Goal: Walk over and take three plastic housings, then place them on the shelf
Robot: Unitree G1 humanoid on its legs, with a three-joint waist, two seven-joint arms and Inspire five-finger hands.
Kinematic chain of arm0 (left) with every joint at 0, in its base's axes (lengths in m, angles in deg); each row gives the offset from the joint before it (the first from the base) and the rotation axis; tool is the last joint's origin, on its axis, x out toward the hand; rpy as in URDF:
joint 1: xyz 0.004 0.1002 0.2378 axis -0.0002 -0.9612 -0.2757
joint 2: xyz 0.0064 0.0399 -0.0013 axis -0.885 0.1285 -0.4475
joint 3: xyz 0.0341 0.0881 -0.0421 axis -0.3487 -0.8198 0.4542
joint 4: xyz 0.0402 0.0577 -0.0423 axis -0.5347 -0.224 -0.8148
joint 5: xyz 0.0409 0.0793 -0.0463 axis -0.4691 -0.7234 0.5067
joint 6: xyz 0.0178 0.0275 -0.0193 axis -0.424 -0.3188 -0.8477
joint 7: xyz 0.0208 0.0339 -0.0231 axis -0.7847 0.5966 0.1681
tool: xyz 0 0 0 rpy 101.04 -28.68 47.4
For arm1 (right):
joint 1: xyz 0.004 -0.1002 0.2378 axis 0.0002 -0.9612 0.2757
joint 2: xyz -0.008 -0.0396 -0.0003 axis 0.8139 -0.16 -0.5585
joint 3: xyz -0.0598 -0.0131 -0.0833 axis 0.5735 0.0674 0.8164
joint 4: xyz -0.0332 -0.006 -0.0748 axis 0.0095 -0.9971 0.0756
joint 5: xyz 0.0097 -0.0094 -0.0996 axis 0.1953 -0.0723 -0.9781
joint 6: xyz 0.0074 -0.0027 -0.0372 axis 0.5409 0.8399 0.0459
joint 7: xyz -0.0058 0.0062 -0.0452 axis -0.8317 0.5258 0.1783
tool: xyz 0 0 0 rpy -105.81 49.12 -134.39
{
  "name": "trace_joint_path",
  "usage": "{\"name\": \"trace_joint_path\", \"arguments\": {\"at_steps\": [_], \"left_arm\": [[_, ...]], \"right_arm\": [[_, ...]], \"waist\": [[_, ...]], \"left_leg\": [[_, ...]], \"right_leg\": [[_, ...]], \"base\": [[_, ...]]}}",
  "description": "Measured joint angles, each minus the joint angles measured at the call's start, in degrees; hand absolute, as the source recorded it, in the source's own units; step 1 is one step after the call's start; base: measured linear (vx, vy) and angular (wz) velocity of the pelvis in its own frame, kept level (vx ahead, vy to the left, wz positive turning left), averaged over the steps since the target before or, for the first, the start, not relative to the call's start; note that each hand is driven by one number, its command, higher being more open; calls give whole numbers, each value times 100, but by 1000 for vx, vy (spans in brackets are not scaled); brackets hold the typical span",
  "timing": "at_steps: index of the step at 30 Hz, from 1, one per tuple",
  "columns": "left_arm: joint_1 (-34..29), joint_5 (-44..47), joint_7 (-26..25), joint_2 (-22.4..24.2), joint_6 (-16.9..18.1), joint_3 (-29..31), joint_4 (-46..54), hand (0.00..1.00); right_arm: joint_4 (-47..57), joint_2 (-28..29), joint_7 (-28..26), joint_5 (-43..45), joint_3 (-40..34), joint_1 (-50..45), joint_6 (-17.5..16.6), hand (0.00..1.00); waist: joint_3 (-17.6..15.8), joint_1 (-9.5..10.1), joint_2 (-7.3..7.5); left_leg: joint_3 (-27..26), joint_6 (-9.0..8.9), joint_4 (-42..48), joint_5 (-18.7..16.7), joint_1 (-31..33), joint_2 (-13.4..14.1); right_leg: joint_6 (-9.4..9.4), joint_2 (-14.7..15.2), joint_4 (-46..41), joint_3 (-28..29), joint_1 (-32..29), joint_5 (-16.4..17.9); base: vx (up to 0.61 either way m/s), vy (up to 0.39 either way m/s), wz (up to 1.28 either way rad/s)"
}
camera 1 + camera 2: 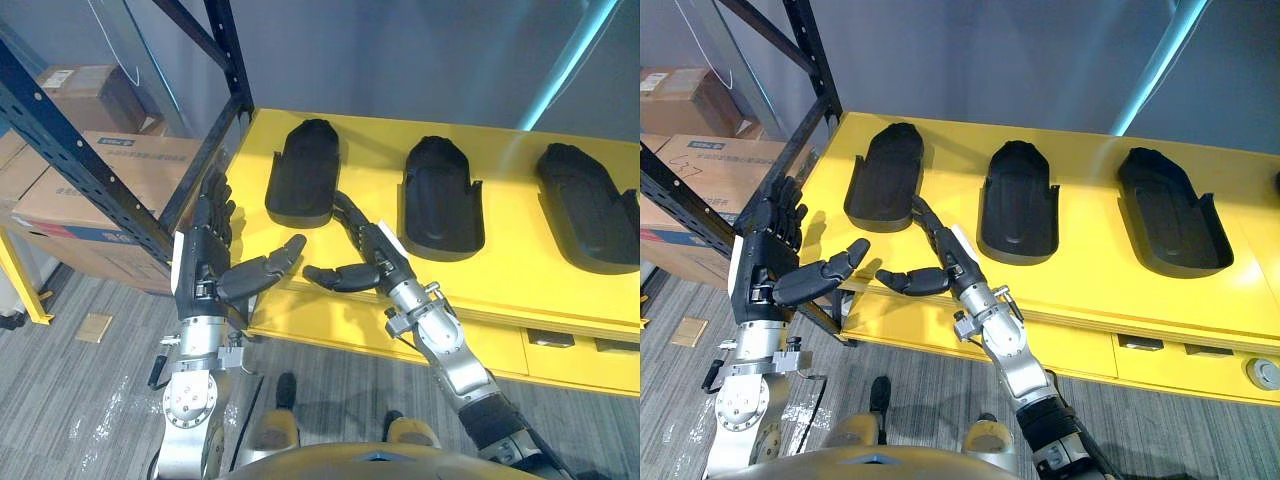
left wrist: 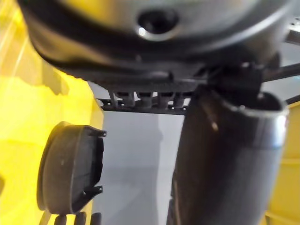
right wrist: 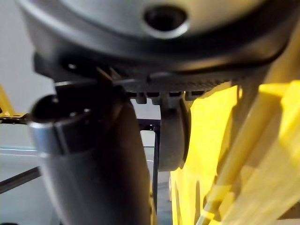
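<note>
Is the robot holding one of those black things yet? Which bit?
Nothing is held. The left hand and right hand are both open, close to the leftmost plastic housing on the yellow table.

Dark housing (image 3: 171, 138) edge-on beside yellow surface (image 3: 211, 136)

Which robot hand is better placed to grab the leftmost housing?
Right. The right robot hand is over the yellow table, fingers by the leftmost housing; the left robot hand sits off its corner.

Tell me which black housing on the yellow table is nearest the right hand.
The leftmost housing: the right hand hovers at its near end. The middle housing and right housing lie farther along.
</note>
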State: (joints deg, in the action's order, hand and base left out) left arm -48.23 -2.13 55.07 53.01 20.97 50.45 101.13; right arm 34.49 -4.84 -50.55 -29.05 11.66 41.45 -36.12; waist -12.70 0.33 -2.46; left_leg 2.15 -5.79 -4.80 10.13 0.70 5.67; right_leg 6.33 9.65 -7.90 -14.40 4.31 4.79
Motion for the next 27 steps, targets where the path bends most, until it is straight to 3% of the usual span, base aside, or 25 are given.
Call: {"name": "trace_joint_path", "arguments": {"at_steps": [13, 18, 21, 27], "left_arm": [[-16, 20, 119, -2, 3, -8, -2, 100], [-26, 32, 94, 3, 69, -62, 36, 100], [-37, 98, -67, 19, 136, -47, 75, 100], [-28, 247, 17, 17, 145, -54, 403, 100]], "right_arm": [[-5, 0, 199, 0, 110, -14, -130, 100], [708, 28, 420, 132, 57, -614, -139, 100], [1713, 177, 339, 257, -43, -1132, -168, 100], [3196, 499, 159, 455, -1032, -1500, -681, 100]], "waist": [[-24, 35, -44], [-34, 142, -21], [-38, 134, 37], [158, -52, 325]], "left_leg": [[-34, -3, 0, -7, -22, 5], [-80, 0, 1, -13, -33, 6], [-286, -8, 3, -84, -152, 25], [-718, -46, 1, -244, -358, 100]], "right_leg": [[-4, -9, 47, 27, 23, -7], [19, -21, 165, 64, 74, -45], [73, -27, 221, 250, 103, -122], [59, -73, 313, 649, 104, -188]], "base": [[0, -1, 0], [7, -3, -2], [54, -1, -34], [36, 1, -37]]}}
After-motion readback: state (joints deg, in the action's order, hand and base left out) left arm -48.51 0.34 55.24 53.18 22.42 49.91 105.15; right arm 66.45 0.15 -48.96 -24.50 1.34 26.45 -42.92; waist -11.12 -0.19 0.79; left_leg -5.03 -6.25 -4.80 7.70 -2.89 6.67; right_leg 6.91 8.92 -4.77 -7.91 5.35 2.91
